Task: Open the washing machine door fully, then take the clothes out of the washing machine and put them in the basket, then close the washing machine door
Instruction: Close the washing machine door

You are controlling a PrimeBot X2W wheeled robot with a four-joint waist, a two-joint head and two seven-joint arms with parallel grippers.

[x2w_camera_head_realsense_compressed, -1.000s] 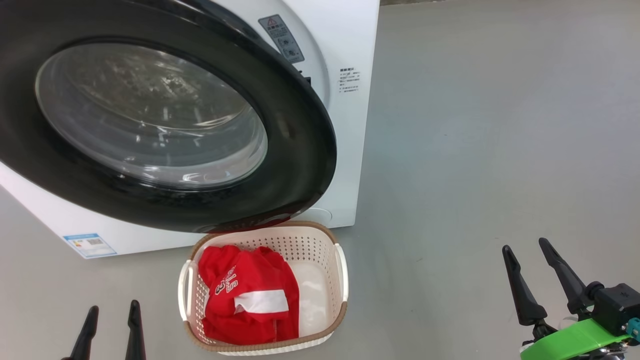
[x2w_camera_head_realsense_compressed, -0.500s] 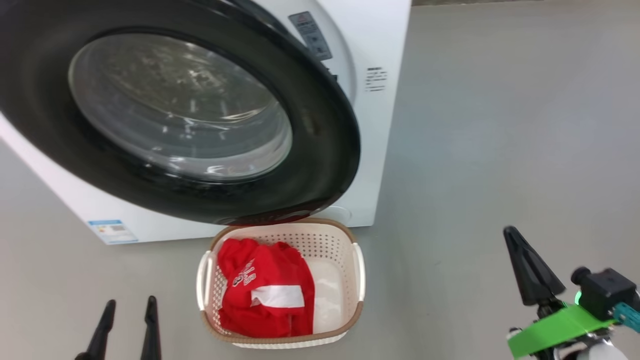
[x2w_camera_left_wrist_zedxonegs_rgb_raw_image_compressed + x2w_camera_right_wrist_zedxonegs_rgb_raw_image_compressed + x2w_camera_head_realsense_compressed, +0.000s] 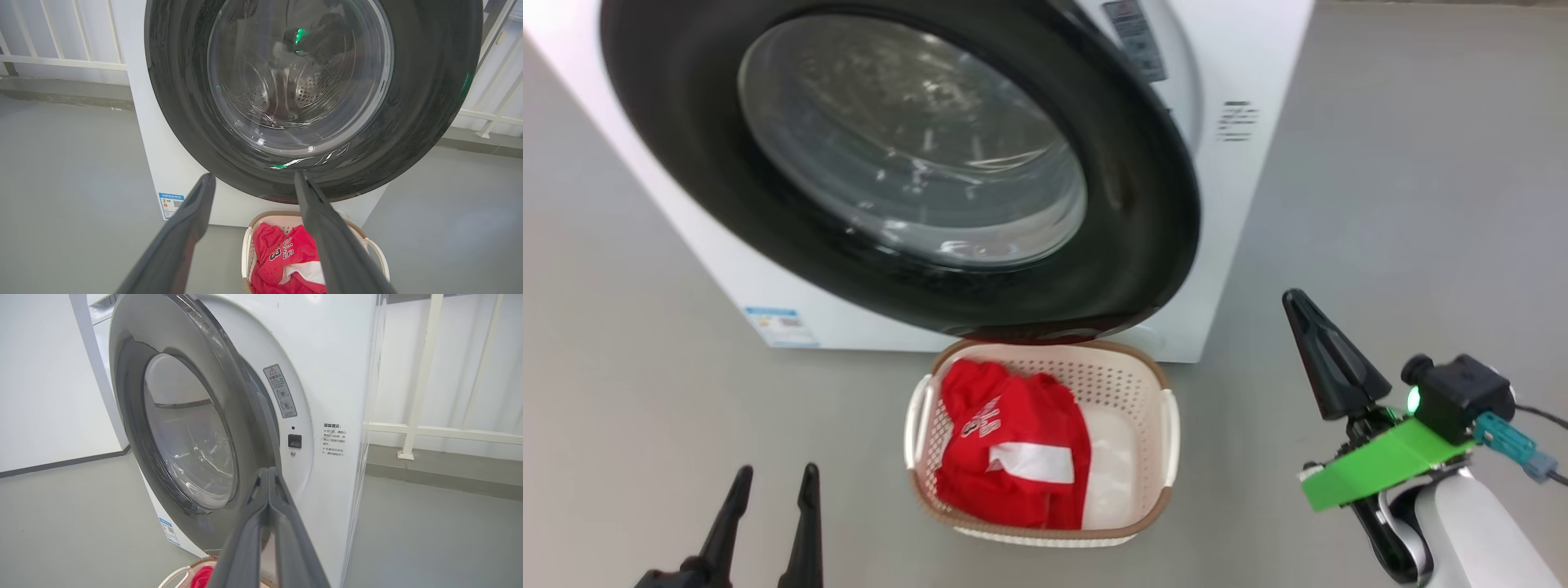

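The washing machine (image 3: 1258, 65) stands white on the grey floor. The washing machine door (image 3: 915, 147), with its black rim and glass bowl, stands ajar; in the right wrist view a gap separates the door (image 3: 188, 428) from the machine front. The basket (image 3: 1170, 425) sits on the floor under the door's lower edge. The clothes (image 3: 1005, 425), red with a white patch, lie in it. My left gripper (image 3: 776, 469) is open and holds nothing, left of the basket. My right gripper (image 3: 1292, 298) is shut on nothing, right of the basket, pointing at the door's free edge (image 3: 267, 470).
A latch slot (image 3: 294, 441) and printed labels mark the machine front beside the door. A white railing (image 3: 421, 375) runs behind the machine and a white wall (image 3: 41, 375) lies to its left. Bare grey floor (image 3: 1421, 163) spreads on the right.
My right gripper has gone from open to shut and has risen toward the machine. The head camera has swung, shifting the whole picture to the right. The left gripper stays open.
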